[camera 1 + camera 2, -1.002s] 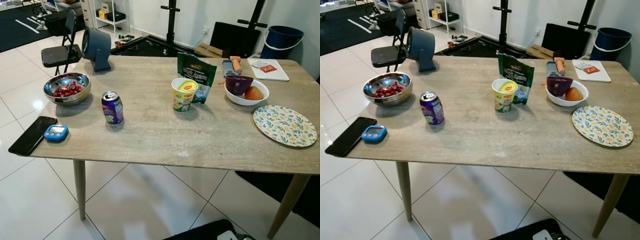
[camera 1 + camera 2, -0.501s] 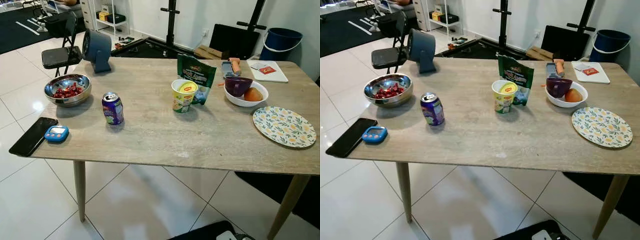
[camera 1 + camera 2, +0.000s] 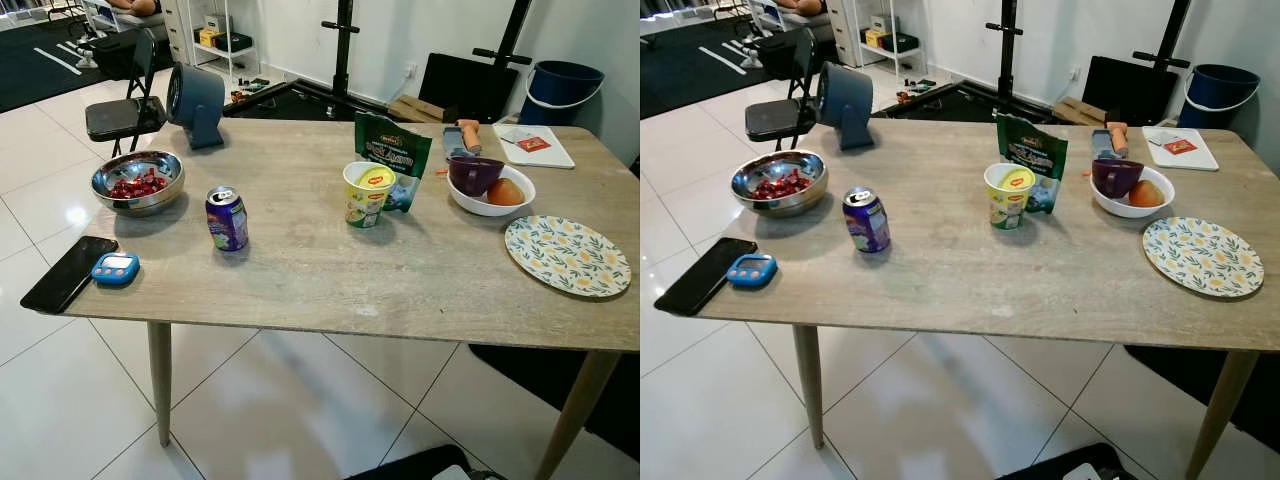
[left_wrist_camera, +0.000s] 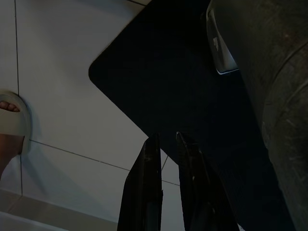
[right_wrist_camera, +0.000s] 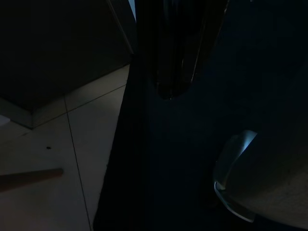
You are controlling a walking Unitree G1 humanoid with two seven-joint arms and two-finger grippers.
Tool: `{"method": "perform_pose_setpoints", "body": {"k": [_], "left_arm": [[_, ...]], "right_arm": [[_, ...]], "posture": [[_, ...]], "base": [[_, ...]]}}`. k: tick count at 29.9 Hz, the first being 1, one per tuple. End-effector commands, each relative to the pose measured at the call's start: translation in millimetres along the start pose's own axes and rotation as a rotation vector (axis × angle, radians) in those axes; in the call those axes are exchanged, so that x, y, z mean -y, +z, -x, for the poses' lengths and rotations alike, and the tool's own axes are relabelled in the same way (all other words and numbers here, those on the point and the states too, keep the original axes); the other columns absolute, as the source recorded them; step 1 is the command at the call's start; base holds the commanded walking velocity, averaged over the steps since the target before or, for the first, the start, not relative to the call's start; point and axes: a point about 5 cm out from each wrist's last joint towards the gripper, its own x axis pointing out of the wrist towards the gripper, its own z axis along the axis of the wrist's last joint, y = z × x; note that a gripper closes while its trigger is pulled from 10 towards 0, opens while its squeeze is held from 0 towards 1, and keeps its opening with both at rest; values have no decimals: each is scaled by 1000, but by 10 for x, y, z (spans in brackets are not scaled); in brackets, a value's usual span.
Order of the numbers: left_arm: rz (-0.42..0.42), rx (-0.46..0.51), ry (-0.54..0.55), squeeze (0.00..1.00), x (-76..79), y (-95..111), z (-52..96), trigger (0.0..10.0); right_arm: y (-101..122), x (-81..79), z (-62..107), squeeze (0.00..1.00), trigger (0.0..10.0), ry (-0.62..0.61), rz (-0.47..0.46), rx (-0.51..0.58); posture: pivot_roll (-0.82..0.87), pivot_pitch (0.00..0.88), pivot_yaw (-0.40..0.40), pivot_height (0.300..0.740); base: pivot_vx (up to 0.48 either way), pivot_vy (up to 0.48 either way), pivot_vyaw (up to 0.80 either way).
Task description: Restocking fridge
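Pale wood-grain laminate covers the table (image 3: pixel 300 280), which stands on slim tapered legs over glossy white floor tiles. The landmark for all positions is the purple drink can (image 3: pixel 227 218): a cylinder standing upright on the table's front-left part, silver top with the tab visible, printed purple and blue wrap. Left of the can and slightly behind it sits a polished steel bowl (image 3: pixel 137 180), round and reflective, holding small red pieces. In front of the can and to its left, at the table's edge, lies a flat black phone (image 3: pixel 69 273) with a small blue timer (image 3: pixel 115 268) touching or just beside it. Right of the can stands a yellow-green noodle cup (image 3: pixel 368 194) with a foil lid partly lifted; a glossy dark green pouch (image 3: pixel 394 158) leans just behind the cup. Further right of the can, a white bowl (image 3: pixel 491 191) holds a purple bowl and an orange fruit. Beyond that, a round flat plate (image 3: pixel 568 255) with a leaf pattern lies near the table's right edge. Behind the can, at the far edge, stands a grey-blue fan (image 3: pixel 194 102).

The left gripper (image 4: pixel 166 147) hangs over a dark mat and white tiles, its fingers nearly together, holding nothing. The right gripper (image 5: pixel 175 91) hangs in deep shade; its finger spacing cannot be determined.
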Motion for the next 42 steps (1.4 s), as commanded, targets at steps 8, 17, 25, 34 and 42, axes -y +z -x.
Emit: {"method": "perform_pose_setpoints", "body": {"k": [8,17,25,34,42], "left_arm": [[4,92,-38,0,81,257,-21,10000],[19,76,-19,0,12,177,-11,10000],[25,70,-29,0,45,138,-10,10000],[23,85,-29,0,22,203,-12,10000],[25,82,-25,0,9,188,-10,10000]], "right_arm": [[-49,-120,1,0,10000,54,12,-26],[-85,-90,6,0,10000,43,0,-32],[-178,-172,18,0,10000,55,-28,-52],[-163,-160,15,0,10000,54,-24,-51],[-135,-158,11,0,10000,54,-24,-43]], "posture": [[-13,90,7,740],[-6,90,18,740],[-5,97,25,740],[7,92,27,740],[8,90,26,740]], "base": [[0,0,0],[0,0,0],[0,0,0],[0,0,0],[0,0,0]]}}
